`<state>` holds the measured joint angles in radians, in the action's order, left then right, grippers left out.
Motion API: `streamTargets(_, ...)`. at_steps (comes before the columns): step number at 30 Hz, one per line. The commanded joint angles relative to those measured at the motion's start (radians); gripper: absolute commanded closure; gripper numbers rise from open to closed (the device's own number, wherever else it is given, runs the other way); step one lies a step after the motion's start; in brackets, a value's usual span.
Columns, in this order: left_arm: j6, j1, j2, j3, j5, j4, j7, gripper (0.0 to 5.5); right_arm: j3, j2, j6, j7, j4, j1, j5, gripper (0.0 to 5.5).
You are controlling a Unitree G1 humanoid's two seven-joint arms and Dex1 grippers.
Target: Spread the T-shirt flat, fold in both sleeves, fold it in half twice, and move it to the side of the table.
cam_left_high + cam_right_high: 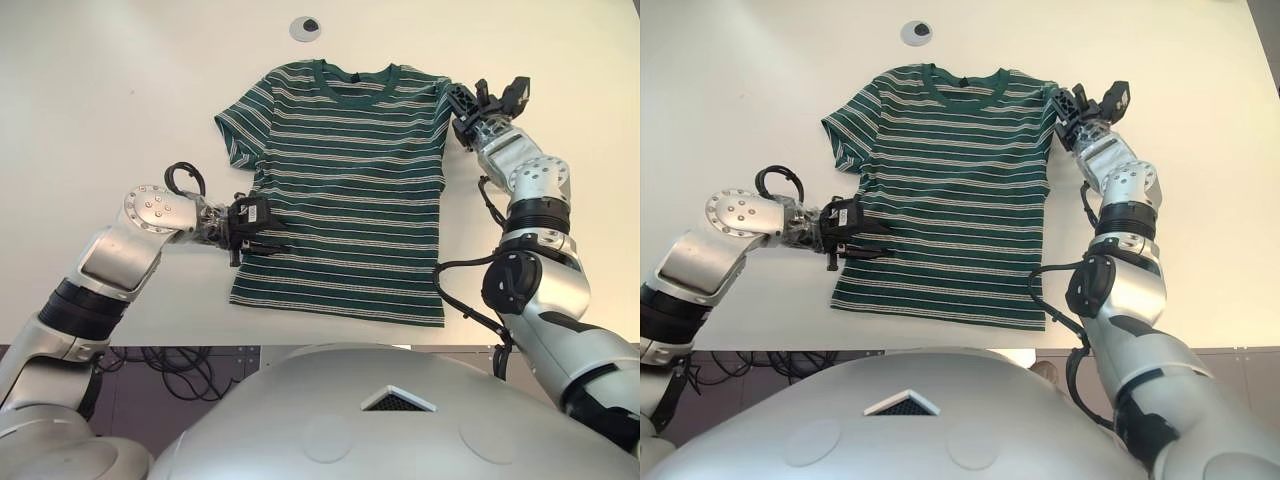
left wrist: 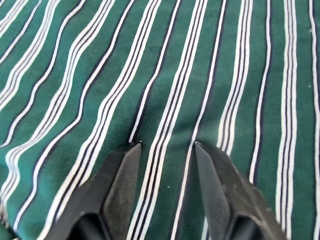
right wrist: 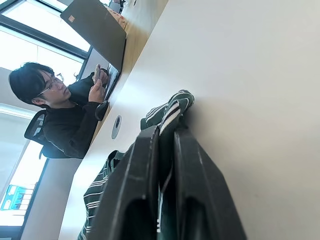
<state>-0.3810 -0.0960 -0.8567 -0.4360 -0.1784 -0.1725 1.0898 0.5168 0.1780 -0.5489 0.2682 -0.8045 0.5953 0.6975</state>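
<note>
On table [image 1: 120, 80]: T-shirt [image 1: 345, 190] under parted left end effector [image 1: 270, 241]; right end effector [image 3: 166, 134] pinches sleeve [image 3: 172, 106].

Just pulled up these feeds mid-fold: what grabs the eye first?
A green striped T-shirt lies spread in the middle of the white table. The right gripper pinches its sleeve at the shirt's right edge, while the left gripper sits open over the fabric near the lower left hem.

Silver-grey arms [image 1: 110, 255], black elbow bands, looped black cables [image 1: 455, 264], black jaws
</note>
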Motion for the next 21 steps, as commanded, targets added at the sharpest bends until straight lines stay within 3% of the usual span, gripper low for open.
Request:
streamTargets(1,-0.092,0.071,-0.004,-0.086,0.082,0.073,-0.006,3.57,-0.028,0.015,-0.001,-0.015,-0.020,-0.047,-0.055,5.49)
streamTargets(8,-0.107,0.084,-0.009,-0.085,0.075,0.046,-0.012,3.57,-0.538,0.058,0.175,0.004,0.246,-0.154,-0.559,5.49)
streamTargets(10,-0.112,0.087,-0.006,-0.086,0.073,0.041,-0.015,3.57,-0.627,0.071,0.199,-0.001,0.311,-0.163,-0.661,5.49)
streamTargets(16,-0.115,0.093,0.002,-0.091,0.071,0.045,-0.024,3.57,-0.749,0.105,0.279,-0.051,0.496,-0.145,-0.874,5.49)
streamTargets(21,-0.113,0.097,0.006,-0.091,0.070,0.049,-0.028,3.57,-0.828,0.122,0.191,-0.022,0.570,-0.128,-1.001,5.49)
